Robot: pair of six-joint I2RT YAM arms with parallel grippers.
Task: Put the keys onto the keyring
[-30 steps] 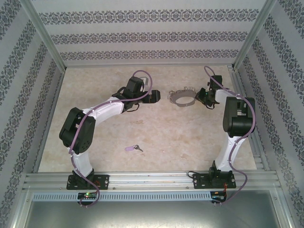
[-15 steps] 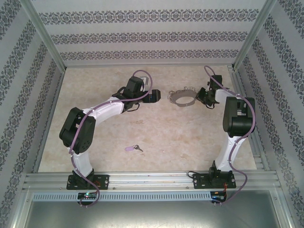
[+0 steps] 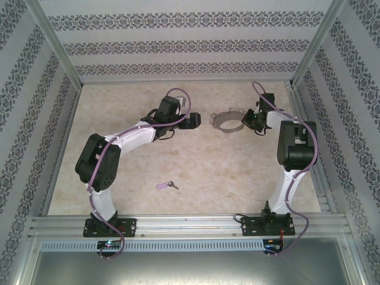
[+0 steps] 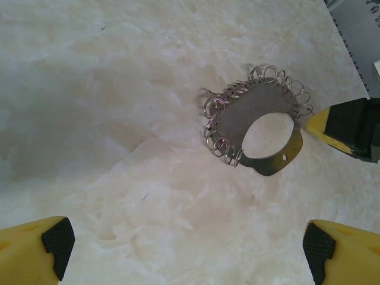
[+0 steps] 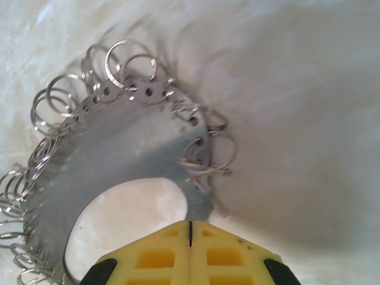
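right tool (image 5: 190,225) clenched on keyring (image 5: 119,160) band, left tool (image 4: 185,240) released. Ring looks thin, stiff, light, slippery; pinch flat band, not loose loops.

The keyring (image 5: 119,160) just ahead of the right pincer (image 5: 190,228) is dull grey sheet metal edged with bright, glossy wire loops. The pincer itself is smooth yellow plastic. Beneath it, the tabletop (image 5: 309,119) looks like pale, faintly glossy marble.
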